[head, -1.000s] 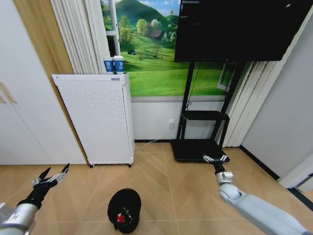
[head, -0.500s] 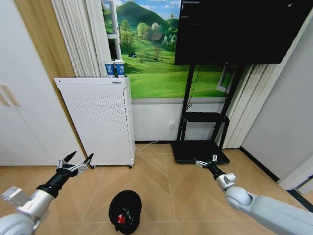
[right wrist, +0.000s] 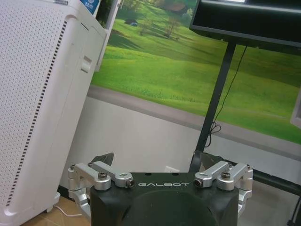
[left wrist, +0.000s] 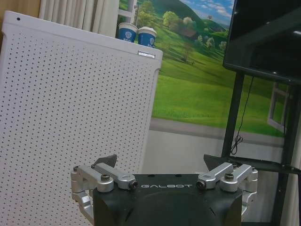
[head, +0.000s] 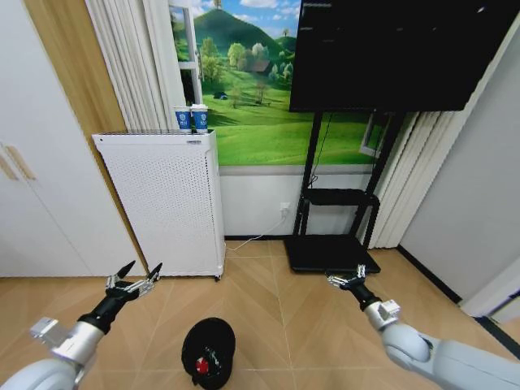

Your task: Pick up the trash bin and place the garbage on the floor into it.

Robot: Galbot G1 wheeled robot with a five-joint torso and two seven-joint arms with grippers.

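Nearest, at the bottom of the head view, the trash bin (head: 208, 353) is seen standing on the wood floor (head: 276, 325), btwn the two arms & close to the robot. Inside it something red and a small clear-ish piece, prob. the garbage (head: 202, 362), can be made out; exact items can't be told. No loose litter is seen on the floor.

Left gripper (head: 136, 279) is held above the floor, up and left of the bin, well apart from it, fingers spread wide, nothing held. Right gripper (head: 346, 281) is held to the right of the bin, also well apart, fingers parted, empty. Wrist views confirm both: jaws wide, aimed at the room, not the floor.

Farther back: white cabinet (head: 166, 203) w/ two paper cups (head: 192, 119) on top, then TV stand (head: 333, 236) and TV (head: 398, 53) against the wall.

Step judged: garbage looks already binned, so task is near its end or arms are at rest. If more is wanted, a gripper would need lowering to the bin rim.
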